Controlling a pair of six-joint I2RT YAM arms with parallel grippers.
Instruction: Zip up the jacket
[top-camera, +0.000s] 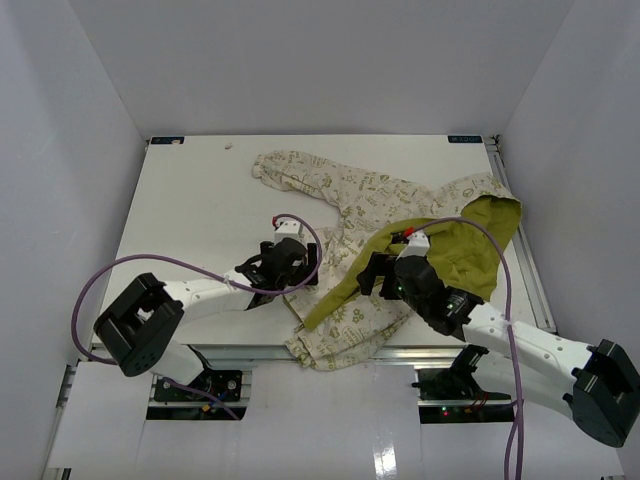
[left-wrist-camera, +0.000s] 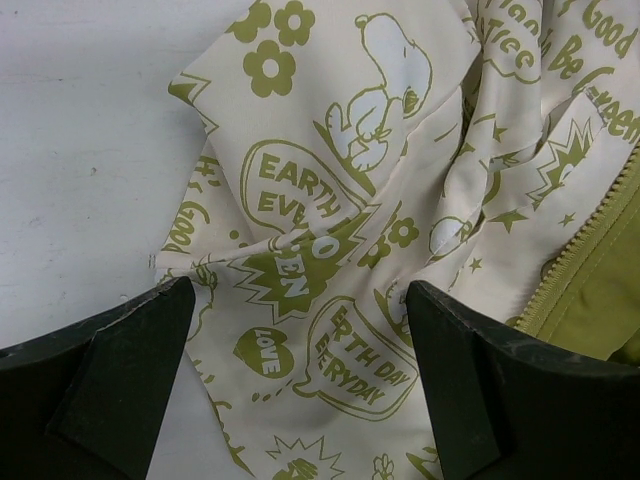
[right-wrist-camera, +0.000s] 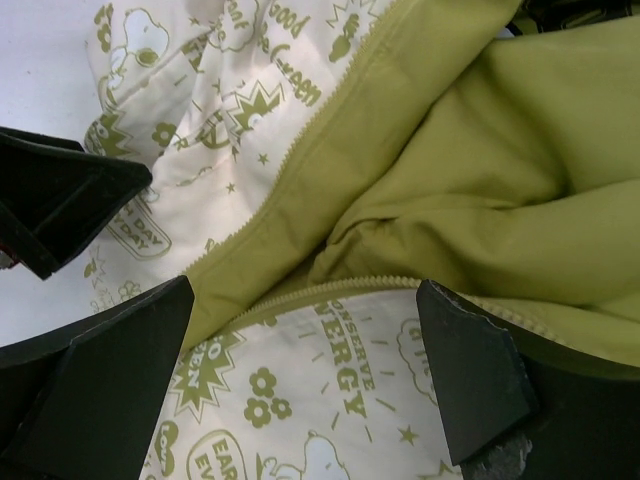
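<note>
Left gripper (left-wrist-camera: 300, 345), right gripper (right-wrist-camera: 300, 335): both spread wide, empty, over unzipped jacket (top-camera: 370, 200), tabletop (top-camera: 190, 200) right side; olive lining (right-wrist-camera: 480, 150) exposed

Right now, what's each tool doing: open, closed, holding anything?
Left tool: open, holding nothing, above the jacket print.
Right tool: open, holding nothing, above the zipper and lining.

The flat white tabletop (top-camera: 190, 200) carries a small hooded fabric jacket (top-camera: 365, 195), cream with green print. It lies unzipped, spread from the far edge's middle to the near edge, with its olive lining showing towards the right edge. A tiny pale speck (top-camera: 228, 146) lies near the far-left corner.
</note>
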